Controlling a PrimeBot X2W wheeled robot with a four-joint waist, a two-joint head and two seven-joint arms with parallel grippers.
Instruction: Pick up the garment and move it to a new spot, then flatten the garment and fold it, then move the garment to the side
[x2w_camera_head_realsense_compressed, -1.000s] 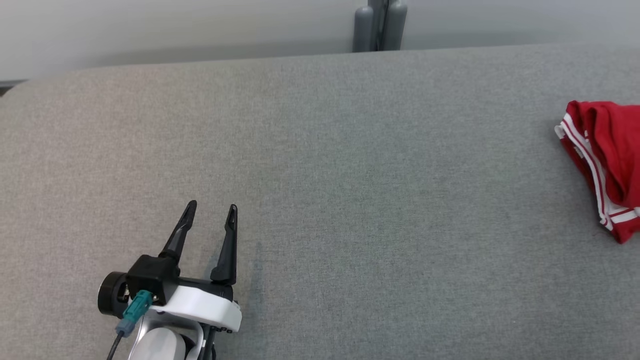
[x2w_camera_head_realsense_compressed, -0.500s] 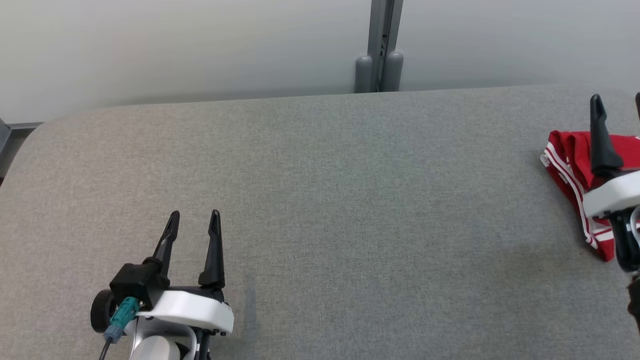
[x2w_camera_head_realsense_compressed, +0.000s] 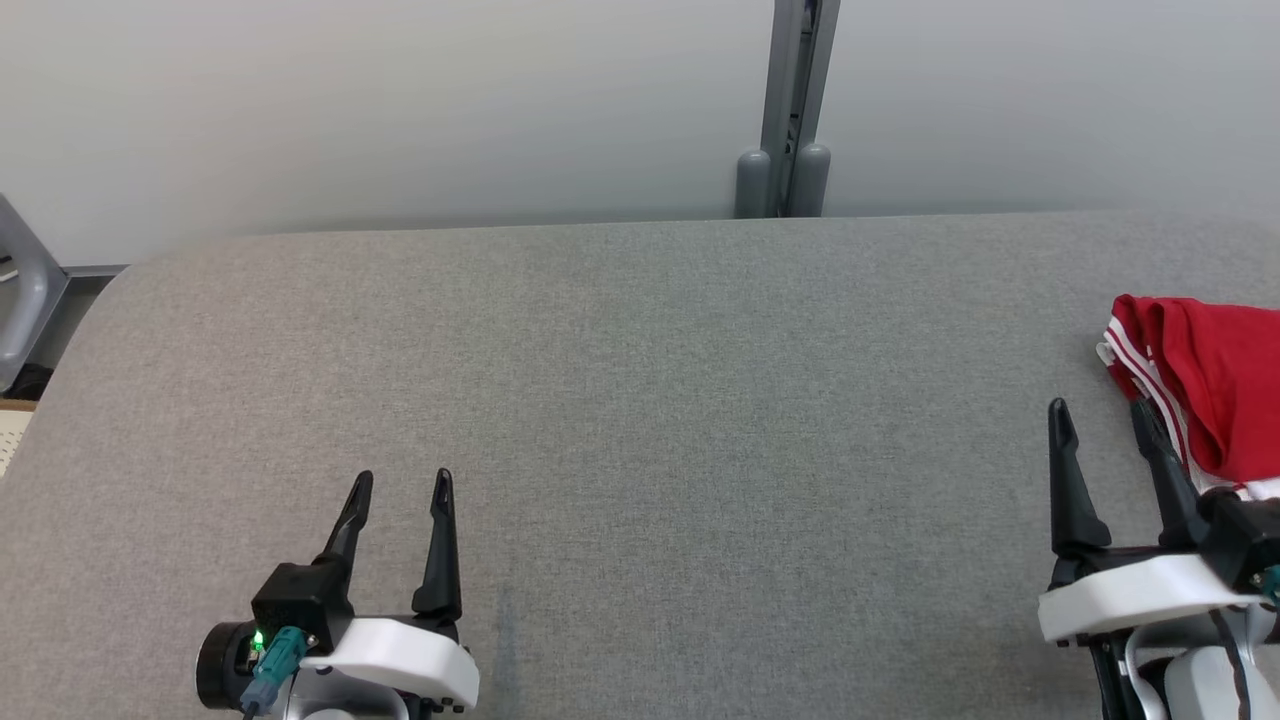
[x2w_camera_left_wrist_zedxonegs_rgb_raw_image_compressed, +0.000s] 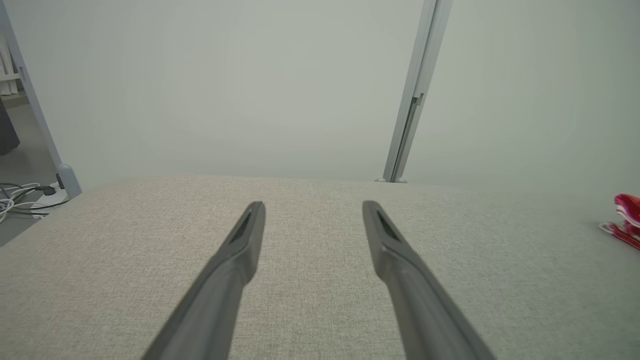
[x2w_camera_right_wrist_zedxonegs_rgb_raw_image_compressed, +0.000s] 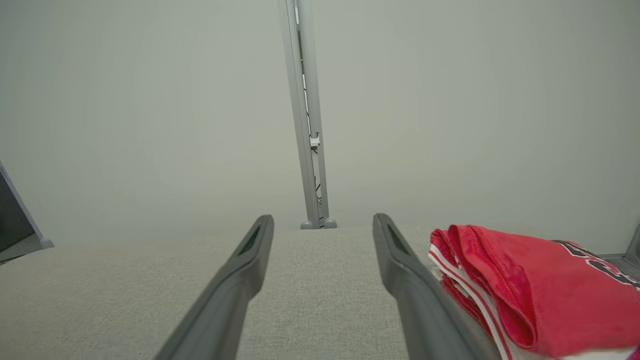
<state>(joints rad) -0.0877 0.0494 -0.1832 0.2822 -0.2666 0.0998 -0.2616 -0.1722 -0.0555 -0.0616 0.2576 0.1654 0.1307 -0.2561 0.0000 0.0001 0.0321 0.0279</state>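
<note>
A red garment (x2w_camera_head_realsense_compressed: 1215, 385) with white stripes lies folded at the right edge of the grey table (x2w_camera_head_realsense_compressed: 640, 420), cut off by the frame. In the right wrist view the garment (x2w_camera_right_wrist_zedxonegs_rgb_raw_image_compressed: 530, 285) sits just right of the fingers. My right gripper (x2w_camera_head_realsense_compressed: 1100, 415) stands open at the lower right, its right finger close beside the cloth, nothing between the fingers. Over bare table at the lower left, my left gripper (x2w_camera_head_realsense_compressed: 402, 482) is open and empty. The left wrist view catches the garment (x2w_camera_left_wrist_zedxonegs_rgb_raw_image_compressed: 627, 217) far off at the right edge.
A pale wall runs behind the table with a grey upright post (x2w_camera_head_realsense_compressed: 795, 110) at its middle. A grey frame part (x2w_camera_head_realsense_compressed: 25, 290) and floor show past the table's rounded left corner. Cables (x2w_camera_left_wrist_zedxonegs_rgb_raw_image_compressed: 20, 195) lie on the floor at the left.
The head camera has tilted up, showing more wall. My right gripper came into view over the garment, then drew back toward the near edge beside it. The left gripper stays open.
</note>
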